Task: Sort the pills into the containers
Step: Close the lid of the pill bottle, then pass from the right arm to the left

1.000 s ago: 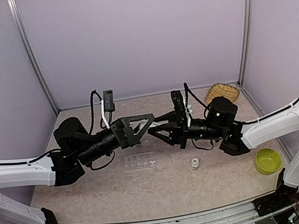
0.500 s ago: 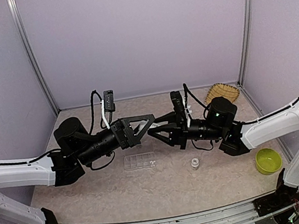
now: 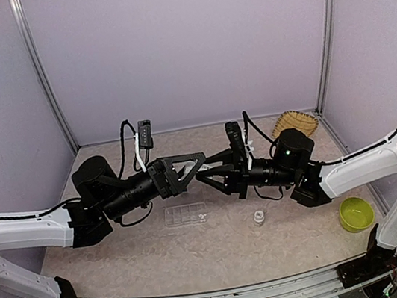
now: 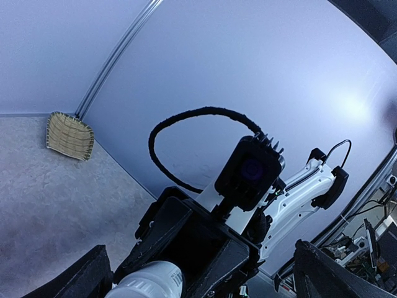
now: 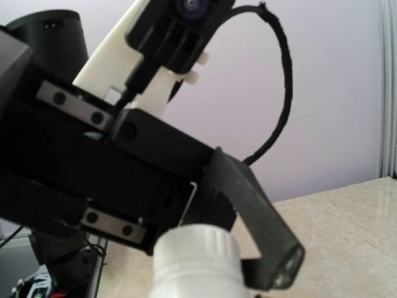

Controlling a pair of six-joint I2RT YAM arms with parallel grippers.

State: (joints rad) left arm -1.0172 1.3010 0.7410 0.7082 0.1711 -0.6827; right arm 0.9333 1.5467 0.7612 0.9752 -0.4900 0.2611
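Bottle point(image 4: 155, 282) clamped in right end effector point(image 3: 201, 174); left end effector point(image 3: 198, 163) spread wide beside it, pill box point(image 3: 186, 213) at six o'clock.

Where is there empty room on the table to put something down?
The wide front strip of table, between the clear box and the near edge, is bare. So is the patch between the small vial and the green bowl. The middle is crowded: the left arm and right arm meet there.

Bright, even, soft light from above; faint shadows on the desk point(image 3: 223, 255). Glare spot on the wall point(image 4: 350, 105), bowed edges in wrist views. Blurred near the lens: white bottle point(image 5: 195, 261) in right tool point(image 3: 204, 171).
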